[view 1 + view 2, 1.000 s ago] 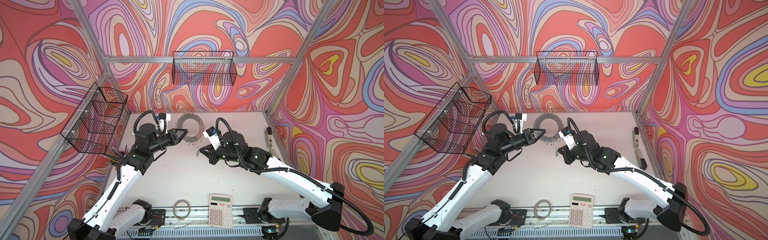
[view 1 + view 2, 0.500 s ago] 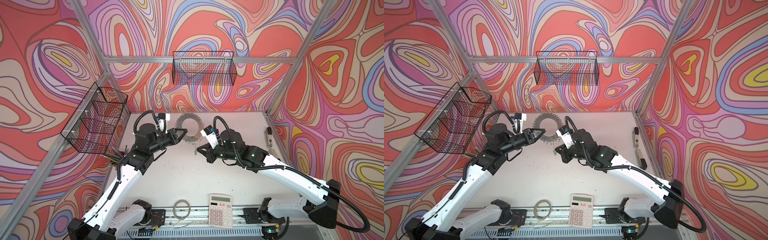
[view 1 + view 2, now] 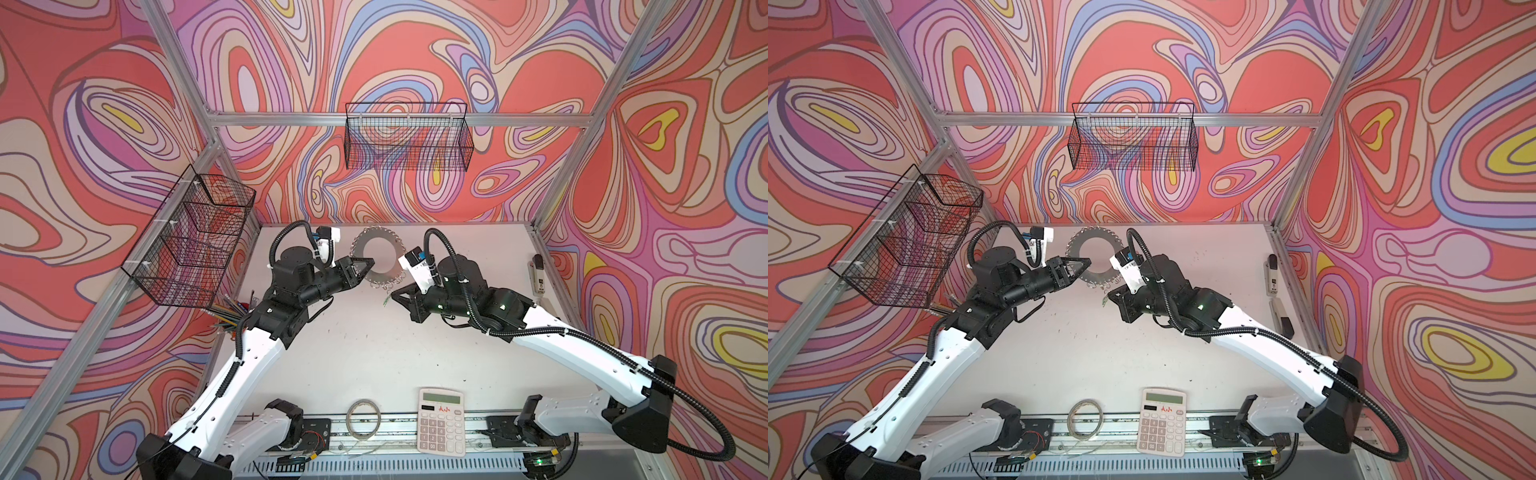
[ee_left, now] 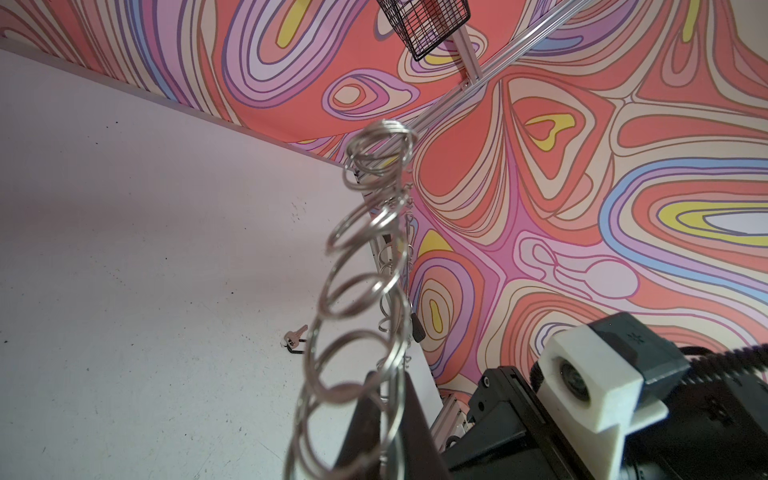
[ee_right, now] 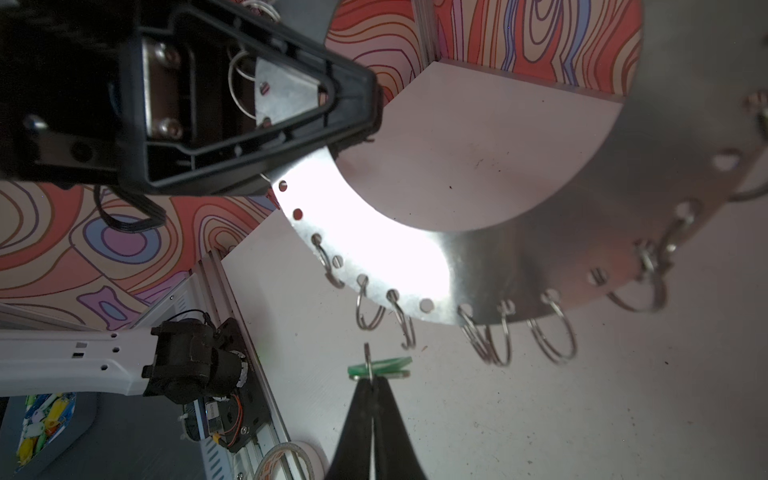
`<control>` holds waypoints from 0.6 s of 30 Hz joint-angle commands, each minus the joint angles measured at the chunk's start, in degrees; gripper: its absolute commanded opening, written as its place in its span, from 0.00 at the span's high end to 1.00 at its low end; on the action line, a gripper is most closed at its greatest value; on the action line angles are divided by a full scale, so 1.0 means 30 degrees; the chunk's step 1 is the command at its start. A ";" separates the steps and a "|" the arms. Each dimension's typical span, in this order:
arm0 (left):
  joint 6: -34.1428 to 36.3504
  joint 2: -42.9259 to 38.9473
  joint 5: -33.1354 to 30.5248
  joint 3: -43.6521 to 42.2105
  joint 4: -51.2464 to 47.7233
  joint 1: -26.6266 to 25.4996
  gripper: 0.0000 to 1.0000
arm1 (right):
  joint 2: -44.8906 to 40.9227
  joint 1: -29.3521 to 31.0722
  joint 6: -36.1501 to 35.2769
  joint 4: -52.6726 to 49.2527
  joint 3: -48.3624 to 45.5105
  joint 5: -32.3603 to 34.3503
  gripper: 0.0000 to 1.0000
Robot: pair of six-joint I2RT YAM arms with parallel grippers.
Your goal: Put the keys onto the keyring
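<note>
**Keyring presented on edge, green key poised just below its rim**

The keyring [image 3: 380, 277] sits near the middle of both top views, towards the back of the surface [image 3: 374, 353]. The left jaws are closed on its rim at the side nearer the left of the frame. The right wrist view shows the disc [image 5: 374, 257] lifted and tilted, with its wire loops [image 3: 384, 285] dangling free along the lower edge. That hold looks deliberate: clear of the surface, the loops hang open to an approach from below and from the right.

The right jaws are pressed together on the green-tagged key [image 5: 378, 368], pinching it at the head end beside the tag. The key [image 3: 386, 298] hangs just below the loops and is not touching them. Gripping it there probably leaves the part to be threaded exposed, though the pictures do not show its hole clearly.

A second key [image 4: 298, 336], with something dark at its head, lies on the surface beyond the disc in the left wrist view.

The left arm [image 3: 245, 357] rises from the lower left of the frame, bends at the elbow, and turns its wrist so the jaws point right, roughly level. The right arm [image 3: 561, 338] sweeps in from the lower right, forearm low over the surface, with its jaws aimed left at the disc's lower rim.
</note>
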 commanded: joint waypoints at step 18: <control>0.0097 -0.0385 0.0439 0.0325 0.0482 -0.0062 1.00 | -0.0069 0.0055 -0.0002 -0.0267 0.0555 0.0555 1.00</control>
